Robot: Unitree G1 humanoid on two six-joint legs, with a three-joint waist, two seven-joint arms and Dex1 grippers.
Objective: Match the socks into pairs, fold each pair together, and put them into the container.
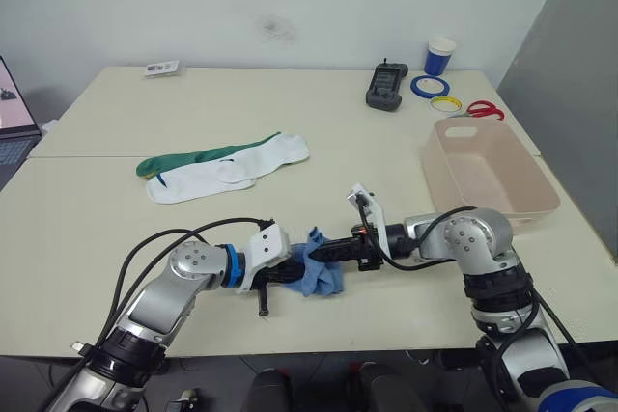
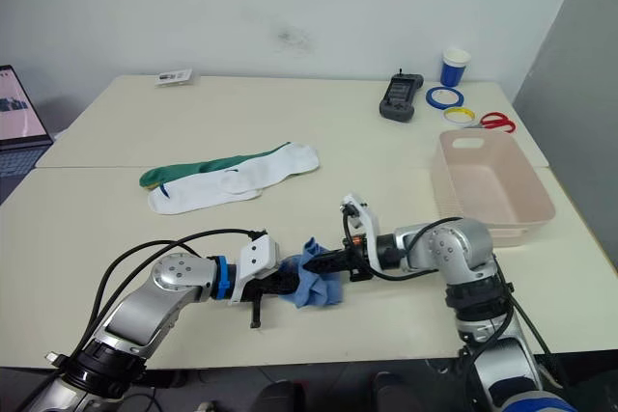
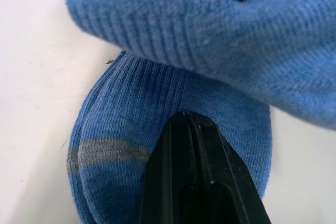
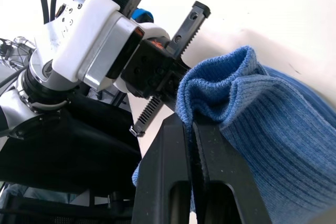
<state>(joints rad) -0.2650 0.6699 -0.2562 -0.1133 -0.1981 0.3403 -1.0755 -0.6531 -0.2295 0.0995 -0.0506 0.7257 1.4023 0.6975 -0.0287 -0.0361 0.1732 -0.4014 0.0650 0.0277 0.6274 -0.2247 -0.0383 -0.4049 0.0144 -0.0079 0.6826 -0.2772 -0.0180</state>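
Blue socks [image 1: 316,271] lie bunched near the worktop's [image 1: 116,219] front edge, pinched from one side: right hand [image 1: 323,253] clamped on the fabric, left hand's shut fingers pressing down on it. White and green socks [image 1: 224,169] lie farther back; the bin [image 1: 488,176] stands to the right.

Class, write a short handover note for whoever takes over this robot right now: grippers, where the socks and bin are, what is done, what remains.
Left gripper: shut, pressing down on the blue socks.
Right gripper: shut on the blue socks, at the table's near edge.
White socks and a green sock lie overlapping mid-table.
Pink container: no socks in it, at the right.
Done: none binned. Left: fold the blue, then the rest.
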